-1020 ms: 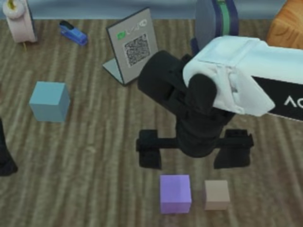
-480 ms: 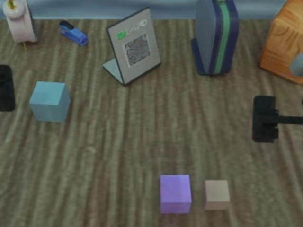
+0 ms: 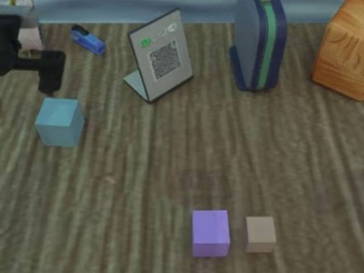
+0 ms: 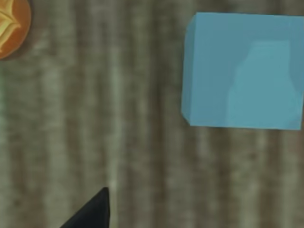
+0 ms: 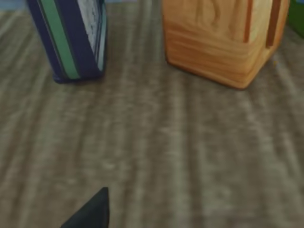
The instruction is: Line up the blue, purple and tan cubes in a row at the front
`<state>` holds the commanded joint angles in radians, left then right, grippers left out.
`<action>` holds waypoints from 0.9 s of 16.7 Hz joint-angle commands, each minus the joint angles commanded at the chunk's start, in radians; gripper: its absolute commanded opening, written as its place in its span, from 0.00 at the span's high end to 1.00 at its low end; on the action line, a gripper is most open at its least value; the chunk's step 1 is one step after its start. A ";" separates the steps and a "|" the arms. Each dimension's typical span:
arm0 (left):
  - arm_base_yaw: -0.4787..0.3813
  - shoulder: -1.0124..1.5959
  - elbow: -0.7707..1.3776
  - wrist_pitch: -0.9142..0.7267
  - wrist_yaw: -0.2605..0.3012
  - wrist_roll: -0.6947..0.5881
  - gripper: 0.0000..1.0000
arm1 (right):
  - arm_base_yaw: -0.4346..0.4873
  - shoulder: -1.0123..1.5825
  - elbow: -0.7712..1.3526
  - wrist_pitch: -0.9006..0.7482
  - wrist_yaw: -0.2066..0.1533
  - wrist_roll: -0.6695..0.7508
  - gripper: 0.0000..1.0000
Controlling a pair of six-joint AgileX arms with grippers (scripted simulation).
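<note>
The light blue cube (image 3: pixel 58 121) sits at the left of the table and shows in the upper right of the left wrist view (image 4: pixel 242 71). My left gripper (image 3: pixel 12 61) hovers open just behind it, at the top view's left edge. One black fingertip (image 3: pixel 51 74) reaches near the cube's back edge without touching it, and the other fingertip is out of frame. The purple cube (image 3: pixel 210 233) and the smaller tan cube (image 3: pixel 261 234) stand side by side at the front, a small gap between them. My right arm is out of the top view. Its wrist view shows one dark fingertip (image 5: pixel 92 213) over bare table.
Along the back stand a dark-blue stapler (image 3: pixel 87 38), a QR-code sign (image 3: pixel 160 54), an upright navy case with a green stripe (image 3: pixel 259 42) (image 5: pixel 71 38) and a big orange wooden block (image 3: pixel 341 48) (image 5: pixel 223 38). A pale pink object (image 3: pixel 29 35) stands at the back left.
The right arm, which hung over the purple and tan cubes, has pulled away to the right and left the top view. The left gripper has moved in from the left edge toward the back, close to the blue cube.
</note>
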<state>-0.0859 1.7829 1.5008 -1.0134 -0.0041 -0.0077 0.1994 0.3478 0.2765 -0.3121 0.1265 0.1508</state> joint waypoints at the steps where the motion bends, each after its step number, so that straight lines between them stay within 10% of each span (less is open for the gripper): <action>1: -0.004 0.082 0.072 -0.048 0.000 -0.001 0.00 | -0.033 -0.062 -0.053 0.047 -0.015 -0.030 0.00; 8: -0.022 0.436 0.421 -0.248 0.007 -0.006 0.00 | -0.181 -0.327 -0.267 0.296 -0.118 -0.147 0.00; 15: -0.018 0.459 0.438 -0.254 0.007 -0.006 0.00 | -0.189 -0.348 -0.277 0.312 -0.127 -0.151 0.00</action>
<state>-0.1040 2.2415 1.9389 -1.2677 0.0032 -0.0136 0.0100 0.0000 0.0000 0.0000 0.0000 0.0000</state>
